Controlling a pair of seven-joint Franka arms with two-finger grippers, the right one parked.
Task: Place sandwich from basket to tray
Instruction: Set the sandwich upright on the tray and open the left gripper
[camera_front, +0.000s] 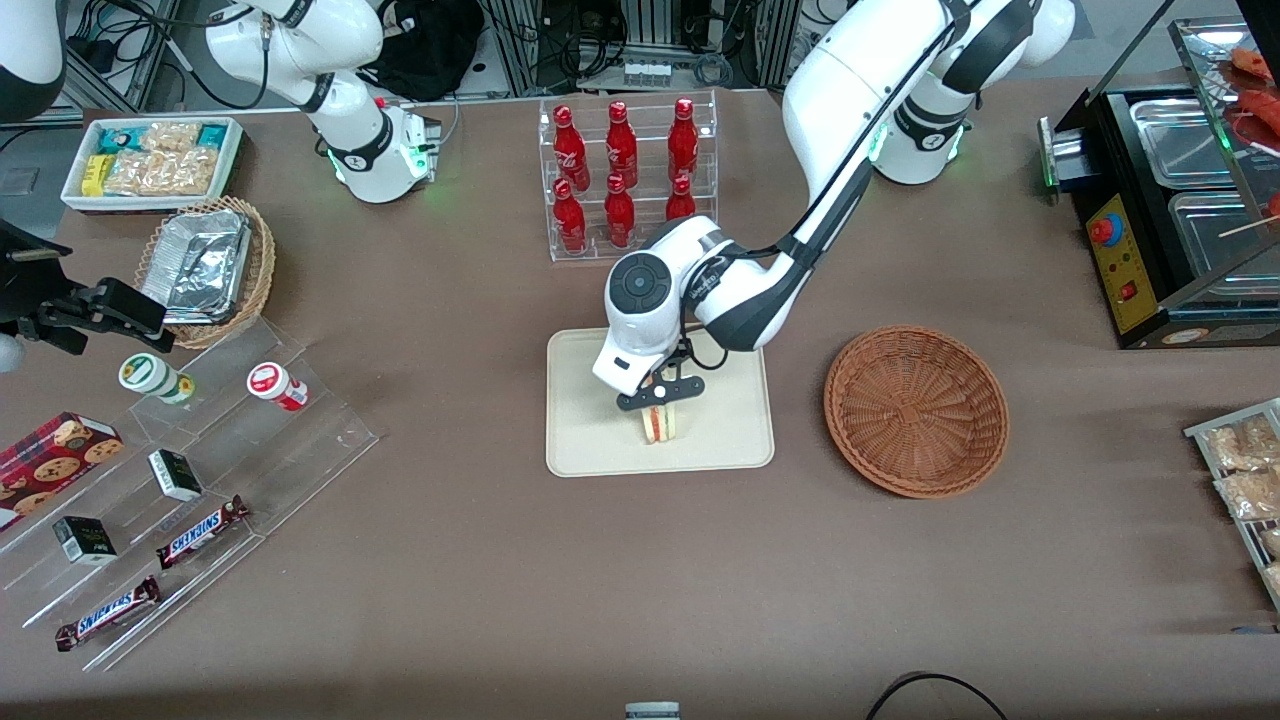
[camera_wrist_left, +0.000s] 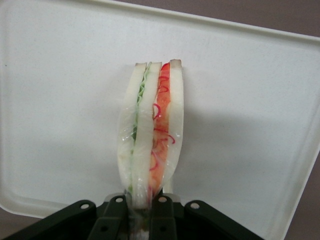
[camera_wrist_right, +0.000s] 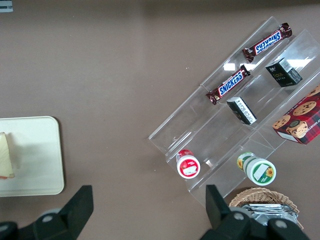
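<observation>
We note the clear-wrapped triangular sandwich wedge (camera_wrist_left: 151, 135) between the gripper (camera_front: 661, 394) jaws, above the cream rectangular tray (camera_front: 590, 440); round reddish-brown wicker basket (camera_front: 915, 410) lies beside, apart.

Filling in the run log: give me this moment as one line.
stage: placing | gripper: shut on sandwich, over tray | basket: empty | release: not yet

A wide bench (camera_front: 480, 560) with a plain matte brown top fills nearly the whole scene. Its edge farthest from the front camera runs just past the clear rack of red bottles (camera_front: 625, 175). Above that edge lies grey flooring, with metal frame legs (camera_front: 130, 60) and loose black cables (camera_front: 690, 45) among them. Light is even and soft, falling from overhead; shadows on the brown top are short and faint around the rack.
</observation>
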